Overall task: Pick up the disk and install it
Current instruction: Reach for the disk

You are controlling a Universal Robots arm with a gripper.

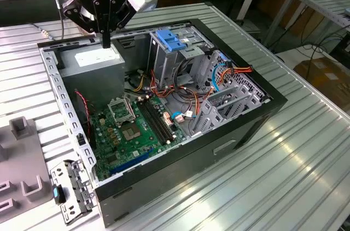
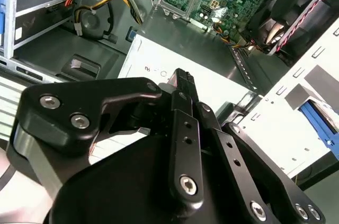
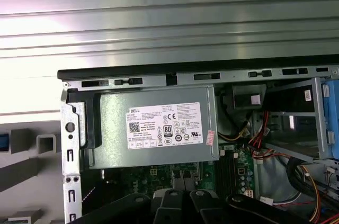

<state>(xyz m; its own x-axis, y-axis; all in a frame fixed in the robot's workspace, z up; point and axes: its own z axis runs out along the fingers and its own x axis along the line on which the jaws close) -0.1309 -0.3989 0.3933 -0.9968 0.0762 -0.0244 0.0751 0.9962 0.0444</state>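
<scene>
An open computer case [image 1: 276, 101] lies on the ribbed metal table. My gripper [image 1: 105, 39] hangs at its back corner on the exterior view's left, just above the grey power supply [image 1: 95, 59]. Its black fingers point down, pressed together with nothing between them. In the second wrist view the gripper [image 2: 183, 78] stands over the pale top of the power supply [image 2: 222, 83]. The first wrist view looks down on the labelled power supply [image 3: 159, 128]. The disk is hidden or out of view. A pale-blue ribbed plate [image 1: 172, 40] sits on top of the drive cage [image 1: 164, 64].
Inside the case are the green motherboard [image 1: 131, 127] and loose orange, red and blue cables [image 1: 183, 97]. A grey perforated bracket with a small blue tab [image 1: 68, 190] lies outside the case's front corner. A grey fixture tray [image 1: 22, 171] is at the exterior view's left.
</scene>
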